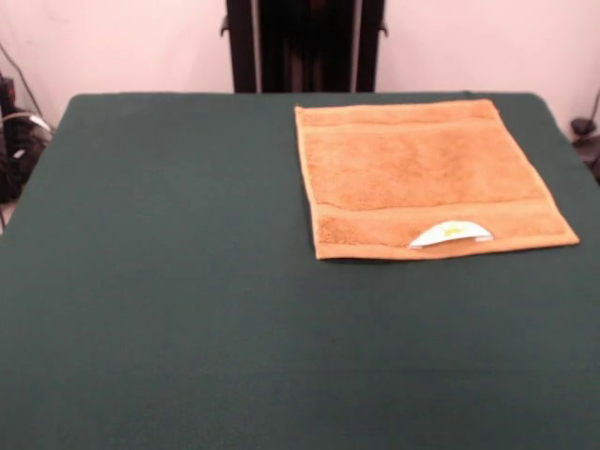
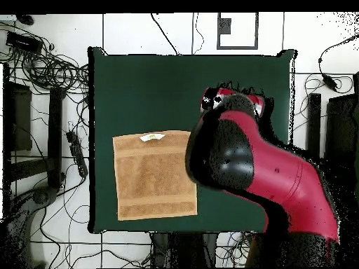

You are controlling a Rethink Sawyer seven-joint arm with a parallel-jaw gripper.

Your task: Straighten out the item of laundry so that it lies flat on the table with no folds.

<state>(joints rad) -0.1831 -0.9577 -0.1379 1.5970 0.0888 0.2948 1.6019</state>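
The orange-tan towel (image 1: 422,178) lies spread out on the dark green table (image 1: 187,281), at the far right in the front view, with its far edge close to the table's far edge. Its border bands show and no fold is visible. A small white label (image 1: 450,232) curls up at its near edge. In the overhead view the towel (image 2: 154,175) sits at the table's (image 2: 175,91) lower left, label (image 2: 151,136) at its upper edge. The red and black arm (image 2: 245,157) hangs high over the table's right part. The gripper itself shows only in part, in the overhead view.
The robot's black pedestal (image 1: 305,45) stands behind the table's far edge. Cables and dark equipment (image 2: 49,105) lie on the floor beside the table. The towel's right edge runs under the arm's outline in the overhead view.
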